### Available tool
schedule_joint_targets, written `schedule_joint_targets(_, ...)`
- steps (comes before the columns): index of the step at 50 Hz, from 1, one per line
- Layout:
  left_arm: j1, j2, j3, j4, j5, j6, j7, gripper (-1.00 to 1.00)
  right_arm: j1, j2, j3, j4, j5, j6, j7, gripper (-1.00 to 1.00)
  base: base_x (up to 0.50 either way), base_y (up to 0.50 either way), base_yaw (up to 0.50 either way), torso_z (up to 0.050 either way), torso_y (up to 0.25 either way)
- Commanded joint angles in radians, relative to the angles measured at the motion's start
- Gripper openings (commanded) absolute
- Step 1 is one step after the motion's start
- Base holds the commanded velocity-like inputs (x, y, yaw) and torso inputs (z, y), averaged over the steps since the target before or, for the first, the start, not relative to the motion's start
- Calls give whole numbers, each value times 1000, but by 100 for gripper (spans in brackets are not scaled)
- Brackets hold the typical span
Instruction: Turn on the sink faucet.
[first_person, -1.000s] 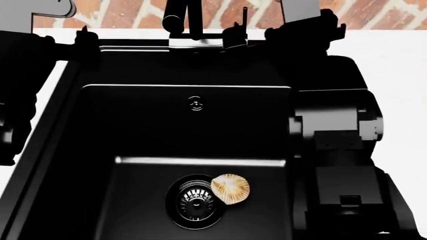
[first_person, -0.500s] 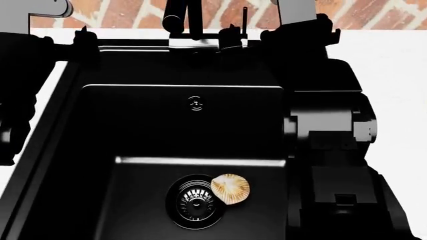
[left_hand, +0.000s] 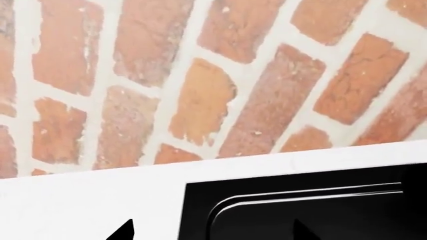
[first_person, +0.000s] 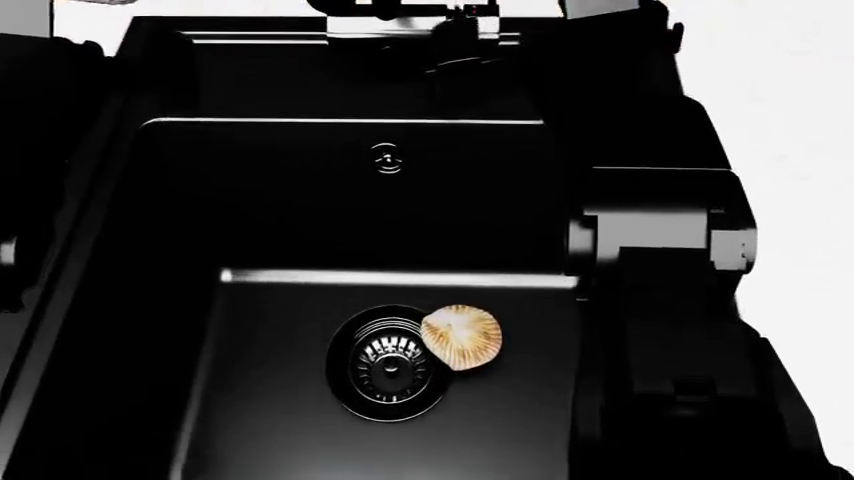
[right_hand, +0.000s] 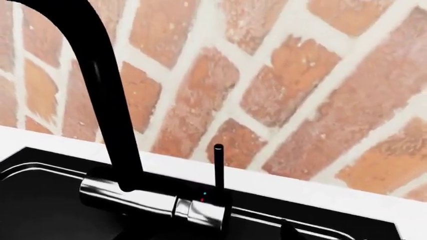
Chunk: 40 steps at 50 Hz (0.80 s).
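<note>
The head view is harsh in contrast: the worktop (first_person: 787, 120) blows out to plain white, while the sink (first_person: 347, 210) and arms sink into near-uniform black, edges traced by thin highlights. The shell (first_person: 462, 337) stays evenly lit. Both wrist views are bright and sharp; brick wall (right_hand: 320, 85) lines bow slightly.

A ribbed tan shell (first_person: 462, 337) lies beside the drain. Behind the white counter (left_hand: 87, 200) rises a brick wall (right_hand: 280, 80).
</note>
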Motion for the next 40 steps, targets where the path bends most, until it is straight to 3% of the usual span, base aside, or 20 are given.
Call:
schedule_joint_targets(1,-24,2,-1,1,-2,-5,-3,100,42,-4,17,-1,3,-56,1,100,0,0,0,0,0)
schedule_joint_targets(28,-4,-9,-13,1,-10,-7,7,100,28,-27,44,0,0,25,31,100,0,0,0,0,0)
schedule_joint_targets(40,6,-7,-43,1,-32,-6,28,100,33,-37,88,0,23,20,112,100,0,0,0,0,0)
